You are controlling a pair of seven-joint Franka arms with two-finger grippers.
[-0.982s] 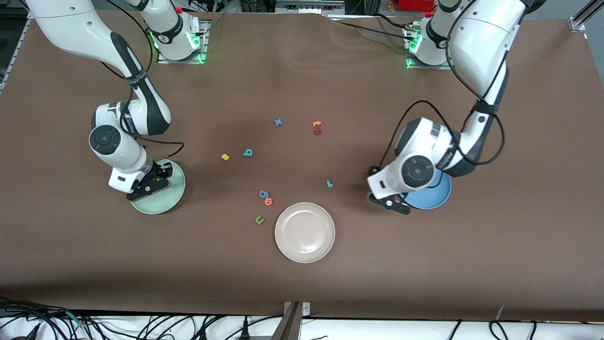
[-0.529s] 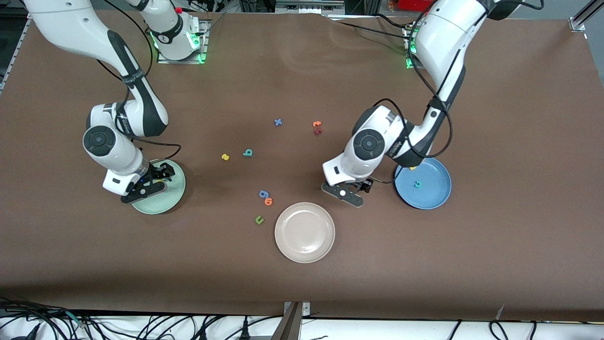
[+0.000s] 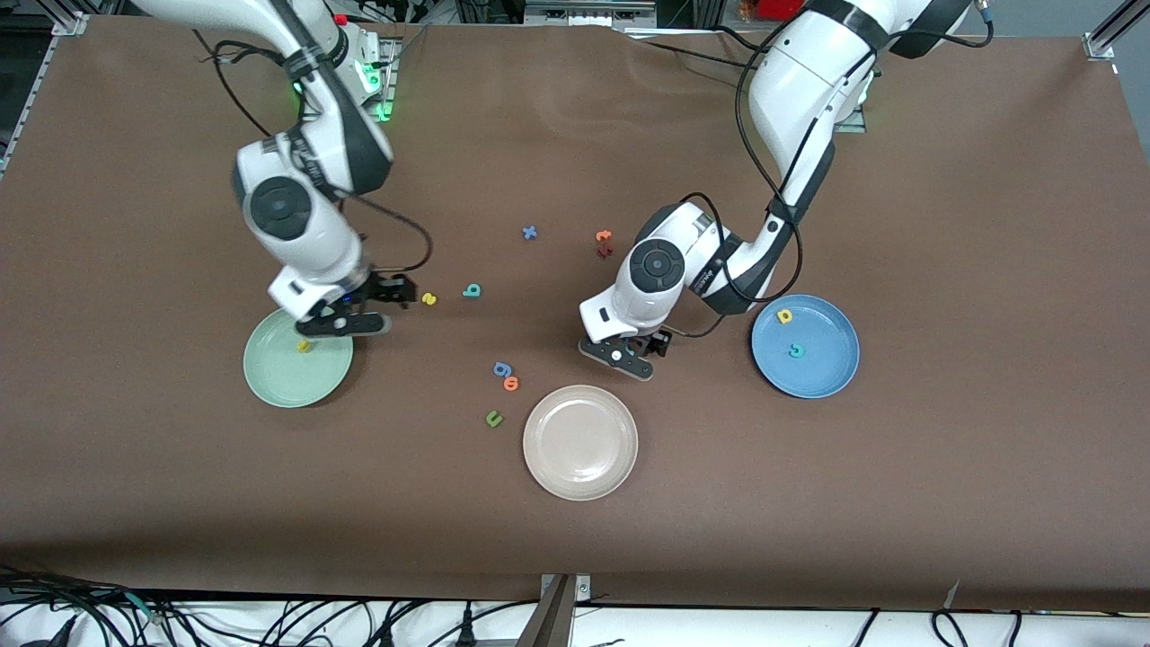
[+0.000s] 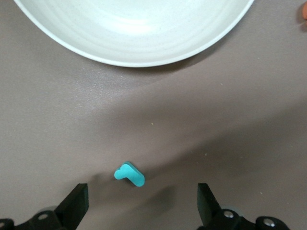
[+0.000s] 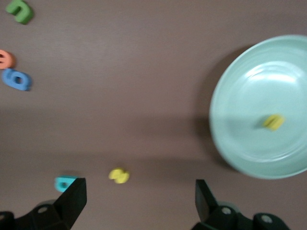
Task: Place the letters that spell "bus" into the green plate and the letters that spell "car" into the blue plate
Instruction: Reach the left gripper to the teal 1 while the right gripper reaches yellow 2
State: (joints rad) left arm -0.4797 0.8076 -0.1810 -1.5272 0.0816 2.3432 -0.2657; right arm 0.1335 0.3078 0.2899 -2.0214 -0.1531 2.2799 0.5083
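Note:
The green plate point(image 3: 269, 382) point(image 5: 240, 96) holds a yellow u point(image 3: 305, 345) point(image 5: 274, 121). My right gripper point(image 3: 359, 310) point(image 5: 136, 206) hangs open and empty over the table between that plate and a yellow s point(image 3: 429, 298) point(image 5: 119, 176). A teal b point(image 3: 472, 290) point(image 5: 64, 183) lies beside the s. The blue plate point(image 3: 827, 373) holds a yellow a point(image 3: 784, 315) and a teal c point(image 3: 795, 350). My left gripper point(image 3: 640, 346) point(image 4: 141, 211) is open just above the teal r point(image 4: 129, 175), which lies between its fingers. In the front view that arm hides the r.
A beige plate point(image 3: 580, 449) point(image 4: 144, 24) sits nearest the front camera, close to the left gripper. A blue g point(image 3: 502, 368), an orange letter point(image 3: 511, 384) and a green u point(image 3: 493, 418) lie beside it. A blue x point(image 3: 530, 233), orange point(image 3: 603, 236) and dark red point(image 3: 605, 251) letters lie toward the bases.
The right gripper opened, left the yellow u in the green plate and moved toward the yellow s. The left arm swung from over the blue plate to over the teal r.

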